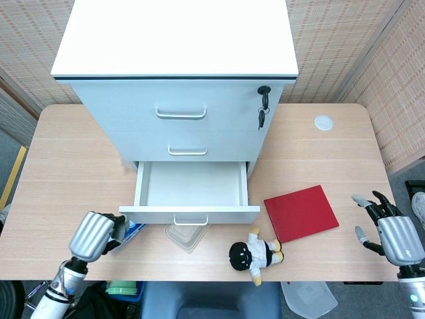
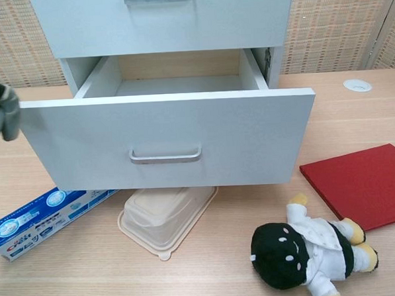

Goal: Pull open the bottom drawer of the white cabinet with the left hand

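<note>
From the head view we see the bottom drawer (image 1: 191, 187) of the white cabinet (image 1: 176, 73) pulled out over the bench (image 1: 66, 166). Our left hand (image 1: 94, 234) sits near its left corner, fingers curled, holding nothing; our right hand (image 1: 392, 234) is spread apart. The chest view shows the drawer handle (image 2: 165, 155) free, above a plastic container (image 2: 167, 218).

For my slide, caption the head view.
Bottom drawer pulled open and empty; left hand clear of its handle.

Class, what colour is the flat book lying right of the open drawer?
Red; the book shows best in the head view.
</note>
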Robot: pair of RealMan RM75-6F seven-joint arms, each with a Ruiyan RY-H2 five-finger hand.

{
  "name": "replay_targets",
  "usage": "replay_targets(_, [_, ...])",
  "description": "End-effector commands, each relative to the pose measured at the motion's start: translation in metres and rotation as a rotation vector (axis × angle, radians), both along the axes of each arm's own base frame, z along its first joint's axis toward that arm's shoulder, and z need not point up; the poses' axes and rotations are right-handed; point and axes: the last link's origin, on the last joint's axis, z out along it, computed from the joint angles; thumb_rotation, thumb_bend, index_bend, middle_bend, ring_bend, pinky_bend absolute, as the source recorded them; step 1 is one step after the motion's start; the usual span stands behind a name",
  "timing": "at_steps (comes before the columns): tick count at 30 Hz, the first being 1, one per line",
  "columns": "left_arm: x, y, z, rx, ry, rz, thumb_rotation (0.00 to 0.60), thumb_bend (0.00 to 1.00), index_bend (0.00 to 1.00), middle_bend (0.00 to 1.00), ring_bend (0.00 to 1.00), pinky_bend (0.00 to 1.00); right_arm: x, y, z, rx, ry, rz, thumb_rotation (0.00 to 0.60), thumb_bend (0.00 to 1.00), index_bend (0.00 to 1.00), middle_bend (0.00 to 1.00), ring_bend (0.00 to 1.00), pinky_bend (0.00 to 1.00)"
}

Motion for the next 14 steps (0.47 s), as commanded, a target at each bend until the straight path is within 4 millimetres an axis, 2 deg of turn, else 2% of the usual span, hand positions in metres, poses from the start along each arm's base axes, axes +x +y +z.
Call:
replay_targets(1, [-0.03, -0.001, 0.016, 0.071, 0.036, 0.096, 0.6, 0.66, 0.59, 0.77, 0.75, 0.87, 0.0, -0.001, -0.001, 0.003, -0.001, 0.0, 0.6, 0.35, 0.19, 0.3, 0.18, 0.26])
replay_targets(4, [-0.053, -0.003, 0.025, 0.143, 0.083, 0.155, 0.6, 0.65, 0.5, 0.69, 0.69, 0.8, 0.001, -0.001, -0.002, 0.005, -0.002, 0.002, 0.6, 0.35, 0.19, 0.3, 0.18, 0.26])
replay_targets(6, [-0.07, -0.006, 0.028, 0.193, 0.138, 0.187, 0.6, 0.61, 0.37, 0.58, 0.59, 0.7, 0.001, -0.002, -0.003, 0.01, -0.002, 0.002, 0.6, 0.35, 0.19, 0.3, 0.18, 0.26])
replay_targets(7, [-0.076, -0.007, 0.028, 0.205, 0.161, 0.205, 0.6, 0.59, 0.34, 0.55, 0.55, 0.65, 0.001, -0.002, -0.003, 0.013, -0.002, 0.002, 0.6, 0.35, 0.19, 0.3, 0.18, 0.26])
replay_targets(9, [-0.088, -0.012, 0.029, 0.214, 0.194, 0.25, 0.6, 0.57, 0.32, 0.49, 0.49, 0.56, 0.002, -0.003, -0.004, 0.017, -0.001, 0.003, 0.6, 0.35, 0.19, 0.3, 0.18, 0.26])
replay_targets(14, [-0.1, -0.016, 0.031, 0.214, 0.213, 0.31, 0.6, 0.57, 0.32, 0.47, 0.48, 0.53, 0.004, -0.004, -0.004, 0.016, -0.001, 0.01, 0.6, 0.35, 0.19, 0.3, 0.18, 0.26])
